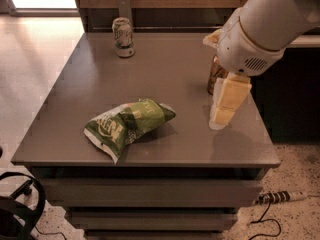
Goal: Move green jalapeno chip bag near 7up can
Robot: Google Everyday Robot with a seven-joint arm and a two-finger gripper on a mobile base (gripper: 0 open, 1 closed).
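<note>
The green jalapeno chip bag lies on its side near the front left of the grey table. The 7up can stands upright at the table's back left edge, well apart from the bag. My gripper hangs from the white arm at the right, pointing down well above the table top, to the right of the bag with a gap between them. It holds nothing that I can see.
An orange-gold can stands behind the gripper at the right, mostly hidden by the arm. A power strip and cable lie on the floor at the lower right. A dark object sits at the lower left.
</note>
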